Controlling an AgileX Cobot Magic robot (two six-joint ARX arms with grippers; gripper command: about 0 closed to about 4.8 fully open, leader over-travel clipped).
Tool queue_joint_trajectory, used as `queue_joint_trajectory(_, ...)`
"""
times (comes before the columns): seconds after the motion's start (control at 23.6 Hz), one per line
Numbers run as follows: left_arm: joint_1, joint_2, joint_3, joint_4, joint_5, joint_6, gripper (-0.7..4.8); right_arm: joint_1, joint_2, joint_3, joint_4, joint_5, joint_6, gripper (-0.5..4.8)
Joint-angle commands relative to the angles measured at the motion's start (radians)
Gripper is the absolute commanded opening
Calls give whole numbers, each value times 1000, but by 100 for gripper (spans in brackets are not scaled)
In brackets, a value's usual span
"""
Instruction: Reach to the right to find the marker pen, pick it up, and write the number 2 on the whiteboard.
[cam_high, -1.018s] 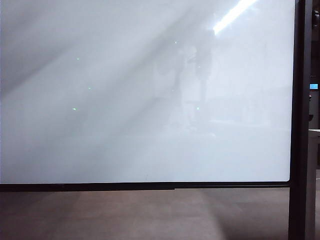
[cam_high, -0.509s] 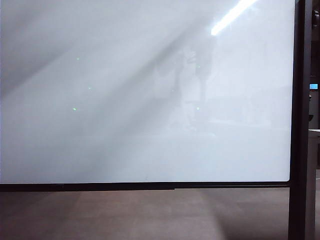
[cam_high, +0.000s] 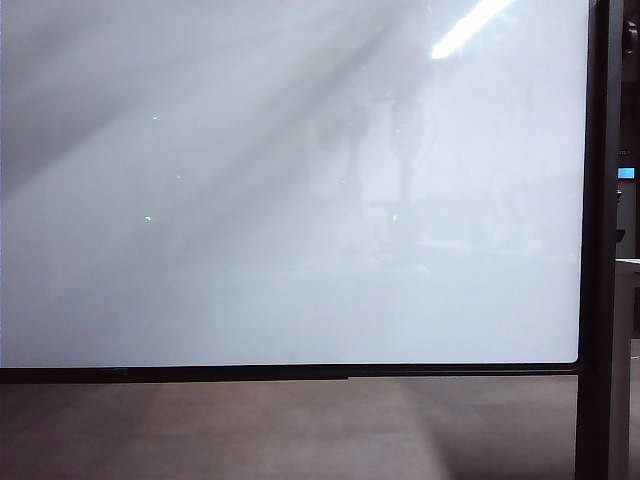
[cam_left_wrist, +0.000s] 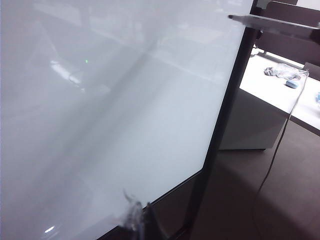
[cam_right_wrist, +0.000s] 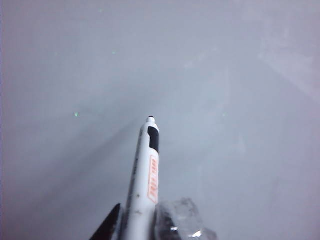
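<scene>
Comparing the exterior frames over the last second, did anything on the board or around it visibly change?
Only the faint reflection of the robot and the ceiling-light glare on the whiteboard shifted slightly. No stroke has appeared, and no arm has entered the exterior view. The right gripper is shut on the marker pen, tip toward the board; of the left gripper only blurred fingertips show.

The marker pen (cam_right_wrist: 145, 175) bears an orange label, too blurred to read.
</scene>
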Motion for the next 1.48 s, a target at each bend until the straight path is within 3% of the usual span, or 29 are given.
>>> queue_joint_trajectory(0.04,2,0,3,9,0,5,-5,65,44,40,-39,108,-57,63)
queue_joint_trajectory(0.21,2,0,3,10,0,5,-5,137,84,40,-26,220,-100,63)
queue_joint_trajectory(0.59,2,0,3,10,1,5,-5,246,156,40,108,205,-100,63)
queue_joint_trajectory(0.98,2,0,3,10,1,5,-5,274,203,45,240,253,-105,56)
queue_joint_trajectory(1.31,2,0,3,10,3,5,-5,282,240,141,184,275,-105,47)
queue_joint_trajectory(1.48,2,0,3,10,3,5,-5,293,241,154,164,294,-114,16)
